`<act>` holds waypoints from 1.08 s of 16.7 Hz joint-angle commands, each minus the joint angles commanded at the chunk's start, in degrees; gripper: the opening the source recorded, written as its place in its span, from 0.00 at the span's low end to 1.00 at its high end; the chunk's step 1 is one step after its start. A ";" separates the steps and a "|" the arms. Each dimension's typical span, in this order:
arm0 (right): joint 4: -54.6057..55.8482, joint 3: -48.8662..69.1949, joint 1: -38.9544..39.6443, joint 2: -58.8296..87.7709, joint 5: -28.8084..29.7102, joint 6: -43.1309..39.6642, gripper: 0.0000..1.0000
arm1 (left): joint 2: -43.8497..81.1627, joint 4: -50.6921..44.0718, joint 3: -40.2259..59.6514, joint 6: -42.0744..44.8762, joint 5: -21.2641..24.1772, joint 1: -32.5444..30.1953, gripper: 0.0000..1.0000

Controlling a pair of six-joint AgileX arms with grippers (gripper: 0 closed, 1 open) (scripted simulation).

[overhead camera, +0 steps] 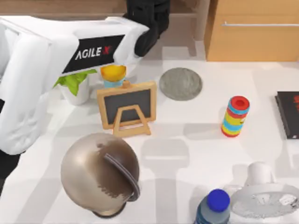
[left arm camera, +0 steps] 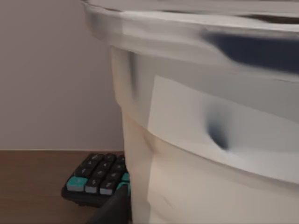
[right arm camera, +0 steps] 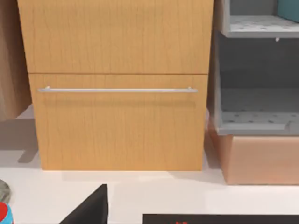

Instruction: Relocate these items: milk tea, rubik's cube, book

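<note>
Left arm (overhead camera: 70,51) reached over far left of worktop (overhead camera: 187,140), toward far edge; left hand's finger state cannot tell; milk tea (left arm camera: 205,140) loomed very close before left wrist camera, clear cup with beige drink, keyboard (left arm camera: 96,179) on wooden surface behind it; whether hand pinched cup, cannot tell. Judgement: cup thin-walled, slippery, top-heavy with liquid; grip mid-body, gently, keep upright. Right arm parked, facing wooden drawer cabinet (right arm camera: 117,93).
</note>
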 joint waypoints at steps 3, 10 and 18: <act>0.00 0.00 0.00 0.00 0.00 0.00 1.00 | 0.00 0.00 0.00 0.00 0.00 0.00 0.47; 0.00 0.00 0.00 0.00 0.00 0.00 1.00 | 0.00 0.00 0.00 0.00 0.00 0.00 0.00; 0.00 0.00 0.00 0.00 0.00 0.00 1.00 | -0.13 0.01 0.03 0.08 -0.02 -0.12 0.00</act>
